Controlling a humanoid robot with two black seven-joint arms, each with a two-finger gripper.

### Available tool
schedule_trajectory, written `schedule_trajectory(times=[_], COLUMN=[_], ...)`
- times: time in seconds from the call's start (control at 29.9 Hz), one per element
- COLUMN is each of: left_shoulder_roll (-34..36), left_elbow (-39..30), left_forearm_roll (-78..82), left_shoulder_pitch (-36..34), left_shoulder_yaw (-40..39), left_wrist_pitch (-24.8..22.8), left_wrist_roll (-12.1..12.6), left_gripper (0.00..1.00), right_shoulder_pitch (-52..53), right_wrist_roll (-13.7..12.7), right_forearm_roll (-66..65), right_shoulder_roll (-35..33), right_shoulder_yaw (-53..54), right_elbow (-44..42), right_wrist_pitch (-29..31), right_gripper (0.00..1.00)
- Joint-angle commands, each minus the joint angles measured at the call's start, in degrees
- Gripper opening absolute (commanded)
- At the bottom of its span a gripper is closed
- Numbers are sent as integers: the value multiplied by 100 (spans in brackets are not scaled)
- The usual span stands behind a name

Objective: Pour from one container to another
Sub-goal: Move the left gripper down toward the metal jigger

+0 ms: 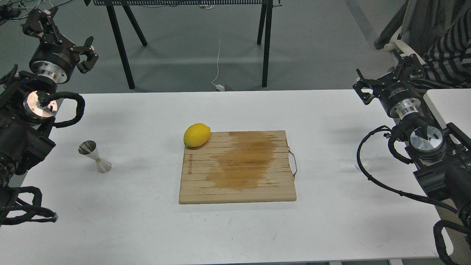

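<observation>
Setting: white table (147, 228) over a grey floor, with black table legs beyond its far edge; a wooden cutting board (206, 189) sits dead centre, darkly stained across its middle, and serves as the landmark.
Lemon: yellow lemon (197, 134) perched on the board's far-left corner, touching it.
Jigger: steel jigger (94, 156) well left of the board, standing upright on the table, wide mouth up and to the left.
Clear cup: only a faint glassy outline (362, 160) shows right of the board, partly behind the right arm's cable; too faint to confirm its shape or contents.
Left gripper: left gripper (64, 35) raised far left of the board, above the jigger, jaws spread and holding nothing.
Right gripper: right gripper (382, 79) up at the far right of the board; jaws spread and holding nothing.
Handling call: the cup looks light, slick and easy to crush or tip. My bet is a gentle side pinch mid-wall. The jigger looks rigid, polished and slippery, so its narrow waist is the natural hold.
Progress: nothing gripped yet, pour not begun.
</observation>
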Motion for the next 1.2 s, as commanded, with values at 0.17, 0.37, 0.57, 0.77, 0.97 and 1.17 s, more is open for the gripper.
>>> schedule_trajectory(times=[0.17,0.37,0.57,0.77,0.97,1.17], left_shoulder_roll=[14,566,2085,3842,5461,6025], left_elbow=[-25,-551,-2597,-4408,-6184,-6995], left_forearm_roll=[25,104,1462,3477,4260,4717], left_shoulder_pitch=[-202,-449,-423,-37,745,1098], left_shoulder_yaw=[834,1642,2689,2901,3225,4209], left_wrist_pitch=[-56,-109,136,444,1137,2315], left_wrist_roll=[8,8,8,8,26,-10], left_gripper=[100,100,100,100,100,100], right_shoulder_pitch=[18,89,98,98,124,150], right_wrist_roll=[0,-17,-18,0,0,-18], right_forearm_roll=[0,0,0,0,0,0], right_shoulder_roll=[-5,-40,-31,21,48,4], right_shoulder_yaw=[-3,-3,24,120,147,120], right_elbow=[56,38,12,29,21,21], right_wrist_pitch=[-1,17,-19,-19,-27,-27], right_gripper=[99,99,99,99,99,99])
